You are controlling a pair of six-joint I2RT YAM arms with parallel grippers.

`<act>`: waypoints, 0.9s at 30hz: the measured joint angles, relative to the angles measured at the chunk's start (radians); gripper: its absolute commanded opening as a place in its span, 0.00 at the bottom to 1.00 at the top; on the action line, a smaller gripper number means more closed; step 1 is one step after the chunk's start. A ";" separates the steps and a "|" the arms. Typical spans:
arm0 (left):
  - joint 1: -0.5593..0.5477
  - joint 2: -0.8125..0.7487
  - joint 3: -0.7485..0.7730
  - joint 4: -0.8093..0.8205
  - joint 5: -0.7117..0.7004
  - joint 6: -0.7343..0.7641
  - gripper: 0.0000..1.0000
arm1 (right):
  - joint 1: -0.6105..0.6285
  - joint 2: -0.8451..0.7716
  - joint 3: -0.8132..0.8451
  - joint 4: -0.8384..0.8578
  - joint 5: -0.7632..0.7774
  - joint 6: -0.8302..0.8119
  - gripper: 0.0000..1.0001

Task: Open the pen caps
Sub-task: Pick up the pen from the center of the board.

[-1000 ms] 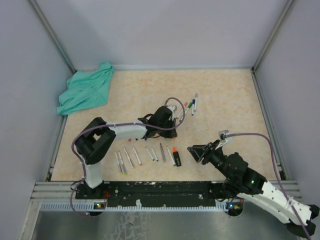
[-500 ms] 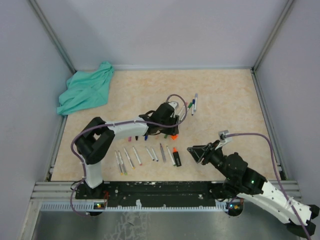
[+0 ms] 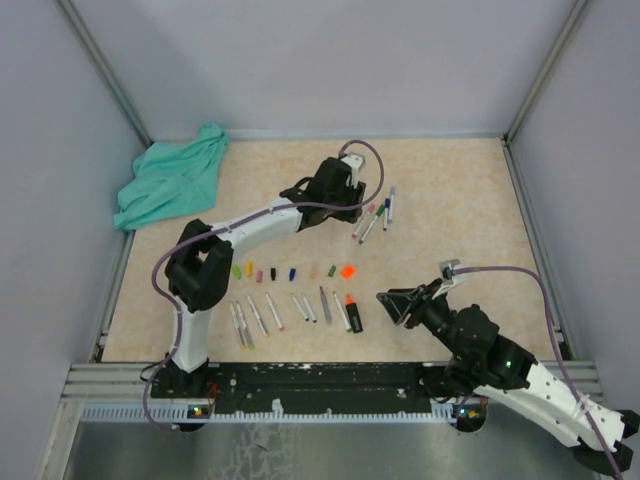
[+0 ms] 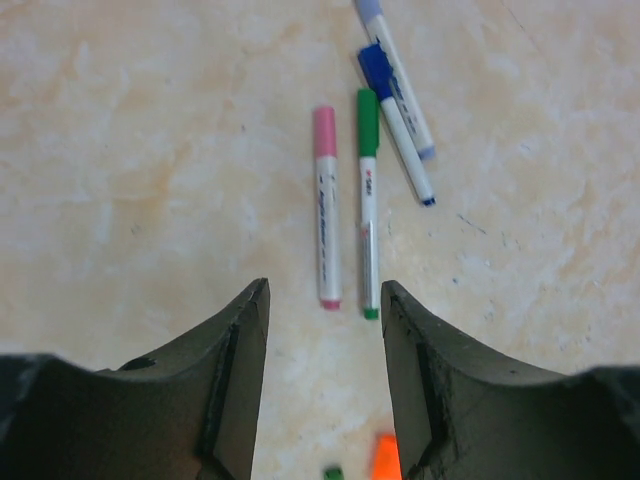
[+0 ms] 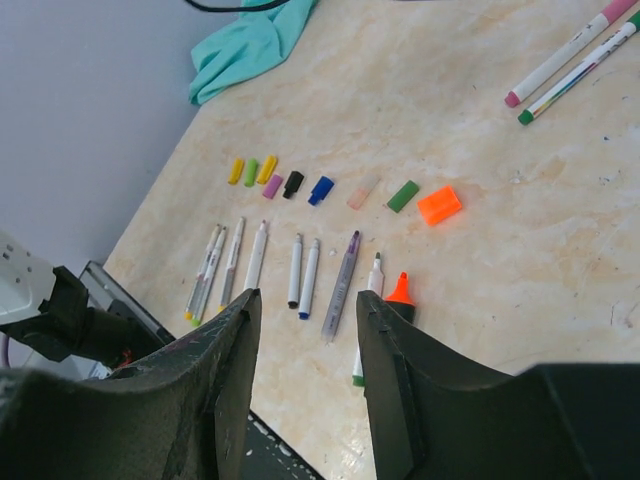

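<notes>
My left hand is apart and empty over the pink cap and green cap, each on its pen on the tabletop. The caps look light, hard and slippery, so I'd pinch one around its middle. My right hand is apart too.

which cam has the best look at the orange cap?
Right wrist: the orange cap is whole, unobstructed and large enough to see its shape. Top external shows it only as a tiny orange speck. Left wrist catches just part of it, cut off by the bottom edge.
</notes>
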State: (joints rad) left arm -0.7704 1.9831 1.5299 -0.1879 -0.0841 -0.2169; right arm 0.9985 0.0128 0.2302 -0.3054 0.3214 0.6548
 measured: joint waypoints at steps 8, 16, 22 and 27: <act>0.055 0.251 0.310 -0.185 0.053 0.069 0.51 | 0.000 0.000 0.011 -0.008 0.025 -0.017 0.45; 0.052 0.352 0.385 -0.298 0.097 0.080 0.51 | 0.000 0.000 0.029 -0.031 0.032 -0.026 0.46; 0.052 0.352 0.400 -0.307 0.141 0.076 0.50 | 0.000 0.000 0.034 -0.037 0.034 -0.026 0.46; 0.052 0.352 0.406 -0.306 0.182 0.062 0.50 | 0.000 0.000 0.034 -0.039 0.034 -0.026 0.46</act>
State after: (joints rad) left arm -0.7185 2.3348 1.9354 -0.4934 0.0978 -0.1551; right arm 0.9985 0.0128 0.2638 -0.3447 0.3550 0.6292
